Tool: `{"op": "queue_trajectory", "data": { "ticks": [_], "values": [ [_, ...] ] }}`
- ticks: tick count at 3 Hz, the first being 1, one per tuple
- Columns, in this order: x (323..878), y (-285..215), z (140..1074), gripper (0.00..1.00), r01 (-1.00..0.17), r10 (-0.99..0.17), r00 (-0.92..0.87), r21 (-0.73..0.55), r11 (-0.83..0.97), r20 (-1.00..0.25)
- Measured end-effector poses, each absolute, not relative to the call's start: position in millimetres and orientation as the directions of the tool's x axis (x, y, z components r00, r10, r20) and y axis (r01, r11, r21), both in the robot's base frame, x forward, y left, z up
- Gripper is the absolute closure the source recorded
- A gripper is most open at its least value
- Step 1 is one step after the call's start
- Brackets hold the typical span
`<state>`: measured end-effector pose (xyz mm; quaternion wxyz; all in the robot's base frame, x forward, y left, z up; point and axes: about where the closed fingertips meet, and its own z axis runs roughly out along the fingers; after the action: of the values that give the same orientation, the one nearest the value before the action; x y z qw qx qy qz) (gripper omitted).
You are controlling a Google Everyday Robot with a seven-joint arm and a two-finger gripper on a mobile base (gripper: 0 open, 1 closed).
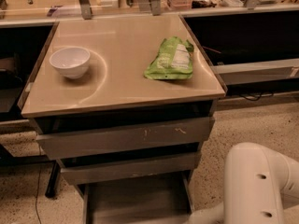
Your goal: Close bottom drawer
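Your claw is out of this view, so you cannot tell whether it is wide or narrow. All that shows of the robot is the white arm (259,185), a rounded casing low and to the right of the cabinet's tan surface (121,83), with a thinner white part running from it towards the foot of the cabinet.

Take that surface as your landmark. On its left part stands a white bowl (69,62), upright. On its right part lies a green snack bag (171,59), flat and well apart from the bowl, close to the right edge.

Directly below the surface is a dark gap, then the widest drawer front (126,136), grey with white scratch marks near its middle. Below that is another dark gap and the mid-sized drawer front (131,168).

Lowest under the surface, you will find the bottom drawer (135,202) standing open. It is pulled out towards the camera so that its grey tray floor shows between two thin side rails (its front is cut off by the lower edge of the view). The arm is just beside the drawer's right rail. You cannot tell whether they touch.

A speckled floor (252,125) lies around the cabinet, and a thin dark cable (38,195) hangs below the surface's left side.
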<state>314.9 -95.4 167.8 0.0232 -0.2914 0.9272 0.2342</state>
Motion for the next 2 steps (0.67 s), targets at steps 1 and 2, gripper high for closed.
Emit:
{"op": "queue_trajectory", "data": {
  "ticks": [1, 2],
  "values": [
    [353.1, -101.6, 158.3, 1.00, -0.546, -0.494, -0.838, 0.371, 0.751, -0.232],
    [351.1, -100.7, 156.9, 1.00, -0.541, -0.490, -0.841, 0.377, 0.752, -0.228]
  ]
}}
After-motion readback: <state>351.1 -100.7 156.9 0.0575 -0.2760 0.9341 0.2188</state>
